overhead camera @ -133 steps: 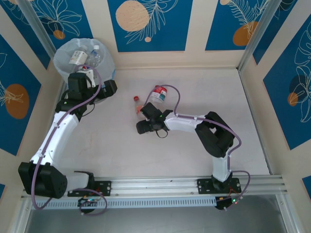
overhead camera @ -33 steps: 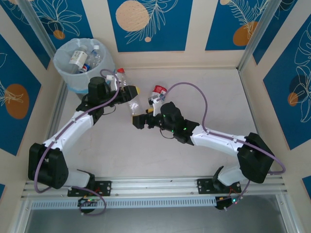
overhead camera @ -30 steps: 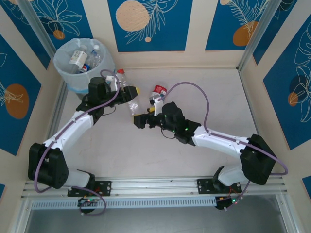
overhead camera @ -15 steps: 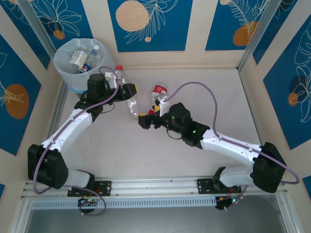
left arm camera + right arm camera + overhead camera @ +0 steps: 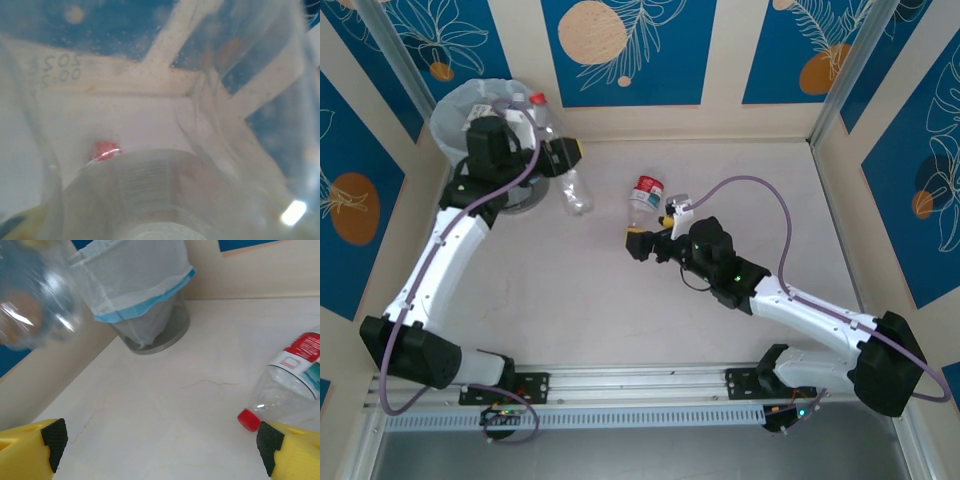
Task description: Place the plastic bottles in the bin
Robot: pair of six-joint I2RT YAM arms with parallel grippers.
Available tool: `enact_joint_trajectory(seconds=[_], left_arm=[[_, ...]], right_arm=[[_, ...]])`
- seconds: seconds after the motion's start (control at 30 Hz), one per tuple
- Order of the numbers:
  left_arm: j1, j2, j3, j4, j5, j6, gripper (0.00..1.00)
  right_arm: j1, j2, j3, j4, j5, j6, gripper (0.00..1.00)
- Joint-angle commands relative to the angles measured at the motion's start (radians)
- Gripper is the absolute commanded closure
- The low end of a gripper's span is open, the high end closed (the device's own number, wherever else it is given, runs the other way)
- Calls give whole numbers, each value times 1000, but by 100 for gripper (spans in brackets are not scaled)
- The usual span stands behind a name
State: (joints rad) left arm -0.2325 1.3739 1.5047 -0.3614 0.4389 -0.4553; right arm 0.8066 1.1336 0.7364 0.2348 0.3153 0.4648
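Note:
My left gripper (image 5: 562,154) is shut on a clear plastic bottle (image 5: 576,190) and holds it in the air just right of the bin (image 5: 448,112), red cap up. That bottle's clear wall (image 5: 150,190) covers the left wrist view from very close. In the right wrist view it is a blur (image 5: 35,295) at the upper left. Another plastic bottle (image 5: 643,194) with a red label lies on the table. My right gripper (image 5: 650,225) is open just short of it. The red cap (image 5: 248,420) lies beside my right fingertip (image 5: 292,452), with bare table between the fingers (image 5: 160,450).
The grey bin with its white liner and light blue band (image 5: 145,300) stands in the far left corner against the walls. My left arm (image 5: 460,230) crosses in front of it. The right arm (image 5: 790,305) stretches across the right half of the table.
My left gripper has carried its bottle up and to the left, toward the bin. The right gripper has drawn back to the right, away from the left arm, and stays open.

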Motion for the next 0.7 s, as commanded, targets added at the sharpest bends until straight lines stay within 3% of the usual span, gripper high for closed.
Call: enact_joint_trajectory(seconds=[0.0,0.3,0.67], left_arm=[[37,32,134,-116,-66,99,46],[167,155,308,-79,-253,171,46],[234,302,516,-12,-442,307,44]], right_arm=[[-19,-13,-11,-3,32,55,1],[-54,0,19,-113,56,136,0],[-64,-28,-9,-174,74,186,1]])
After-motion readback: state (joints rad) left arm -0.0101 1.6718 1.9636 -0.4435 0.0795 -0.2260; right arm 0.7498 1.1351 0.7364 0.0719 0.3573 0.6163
